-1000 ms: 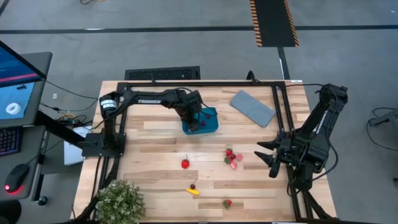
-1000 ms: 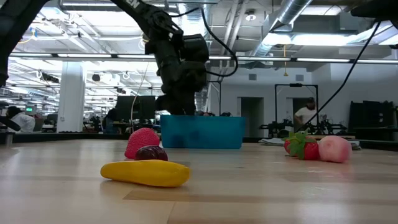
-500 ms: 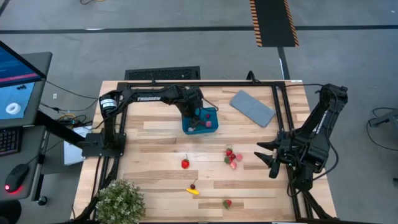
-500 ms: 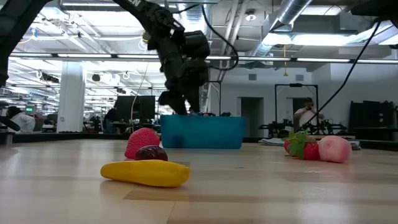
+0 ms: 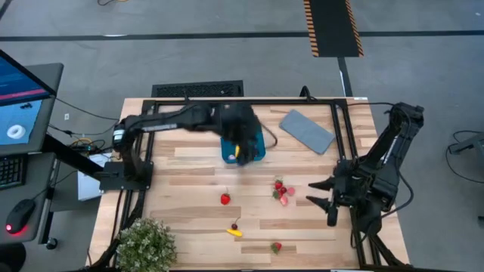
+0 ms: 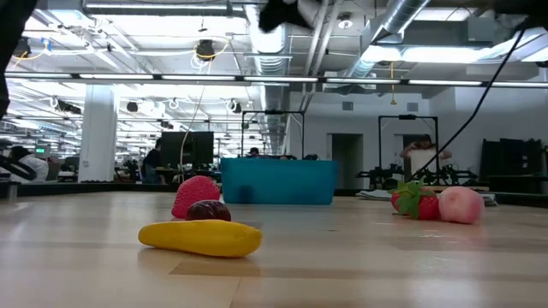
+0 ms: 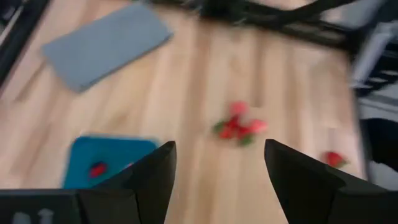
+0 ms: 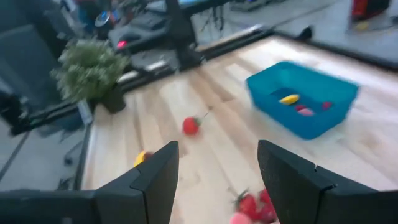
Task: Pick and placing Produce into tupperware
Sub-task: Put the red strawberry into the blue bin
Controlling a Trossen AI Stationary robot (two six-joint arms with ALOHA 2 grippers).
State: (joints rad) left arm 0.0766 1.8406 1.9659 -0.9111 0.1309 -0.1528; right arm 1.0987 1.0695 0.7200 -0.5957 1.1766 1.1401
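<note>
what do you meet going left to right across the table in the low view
yellow banana-shaped piece → teal tupperware → strawberry → pink peach-like fruit

Overhead, table-level, 2 wrist views
</note>
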